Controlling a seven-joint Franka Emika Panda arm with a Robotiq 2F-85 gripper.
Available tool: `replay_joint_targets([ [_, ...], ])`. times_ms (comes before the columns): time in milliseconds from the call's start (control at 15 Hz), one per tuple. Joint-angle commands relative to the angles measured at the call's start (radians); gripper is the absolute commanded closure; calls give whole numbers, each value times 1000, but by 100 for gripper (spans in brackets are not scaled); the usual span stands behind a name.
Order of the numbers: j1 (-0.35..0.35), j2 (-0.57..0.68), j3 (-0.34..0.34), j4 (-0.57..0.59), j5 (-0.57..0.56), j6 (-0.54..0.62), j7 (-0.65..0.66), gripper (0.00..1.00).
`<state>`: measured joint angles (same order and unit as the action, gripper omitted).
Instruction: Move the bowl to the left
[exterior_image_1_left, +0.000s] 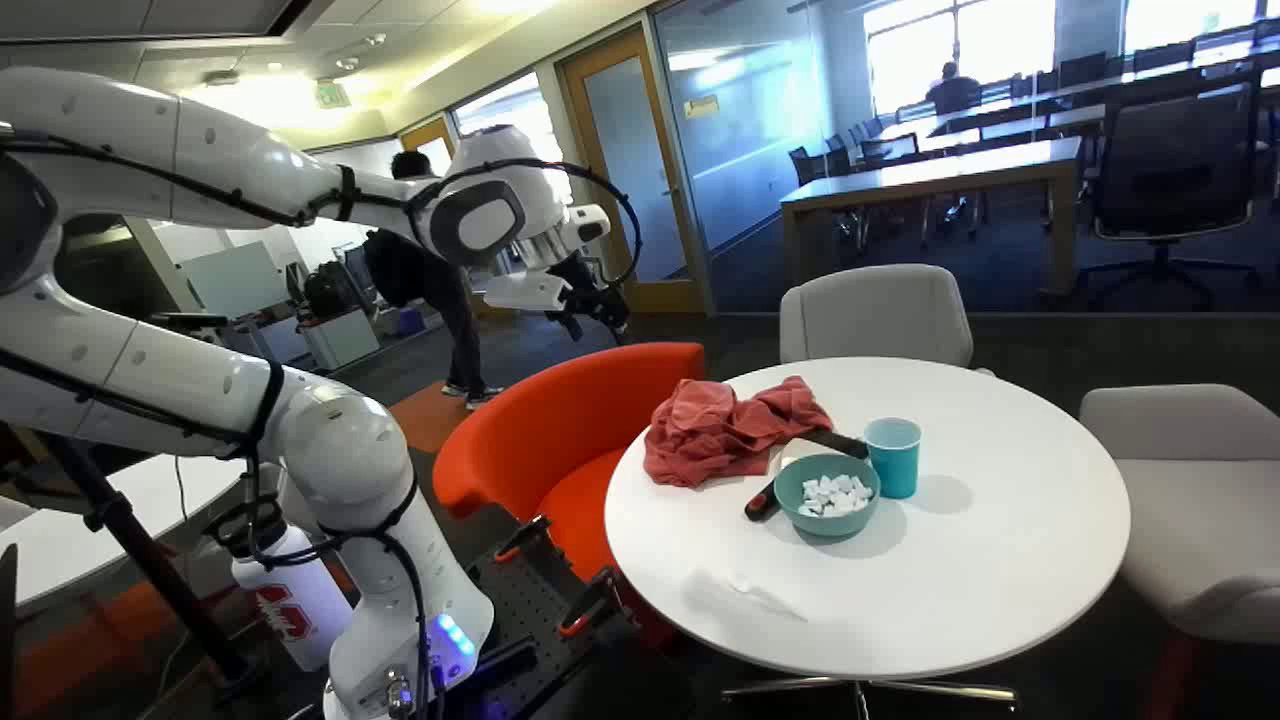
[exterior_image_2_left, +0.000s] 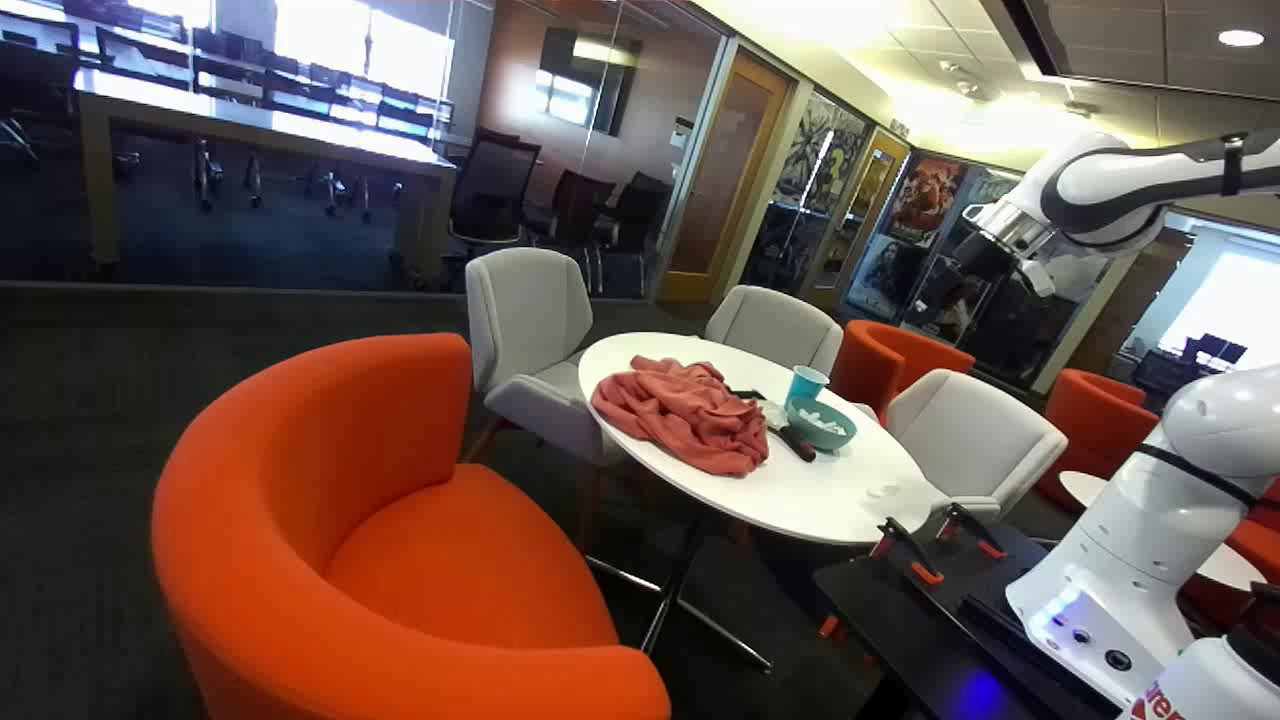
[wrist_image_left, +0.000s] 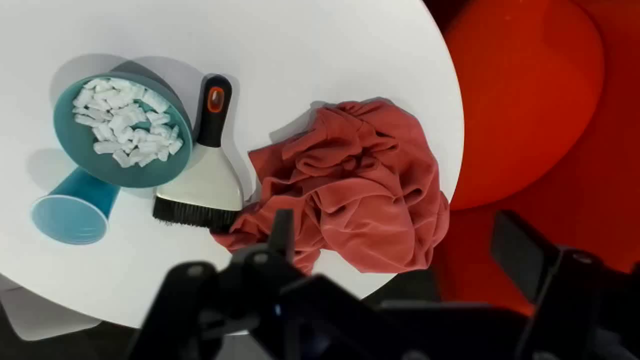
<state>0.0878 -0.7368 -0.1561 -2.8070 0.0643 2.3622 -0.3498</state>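
A teal bowl (exterior_image_1_left: 835, 522) holding several white pieces stands upright on the round white table (exterior_image_1_left: 1010, 560). It also shows in an exterior view (exterior_image_2_left: 825, 438) and at the upper left of the wrist view (wrist_image_left: 125, 175). My gripper (exterior_image_1_left: 597, 328) is high above the table, on the orange chair's side, well apart from the bowl. In the wrist view its two black fingers (wrist_image_left: 395, 232) are wide apart with nothing between them. The red cloth lies below, beyond the fingers.
A blue cup (exterior_image_1_left: 895, 468) stands close beside the bowl. A brush (wrist_image_left: 210, 180) with a black handle lies against the bowl's other side, by a crumpled red cloth (wrist_image_left: 370, 200). A clear plastic item (exterior_image_1_left: 745, 592) lies near the table edge. An orange chair (exterior_image_1_left: 560, 430) stands beside the table.
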Motion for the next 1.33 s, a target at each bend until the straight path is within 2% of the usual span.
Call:
replay_joint_targets([
  [0, 0, 1, 0, -1, 0, -2, 1, 0],
  [267, -8, 11, 3, 1, -6, 12, 7, 0],
  [600, -96, 90, -11, 49, -34, 141, 58, 0],
  [933, -202, 275, -54, 113, -47, 276, 112, 0],
  [1267, -264, 530, -86, 230, -39, 330, 167, 0],
])
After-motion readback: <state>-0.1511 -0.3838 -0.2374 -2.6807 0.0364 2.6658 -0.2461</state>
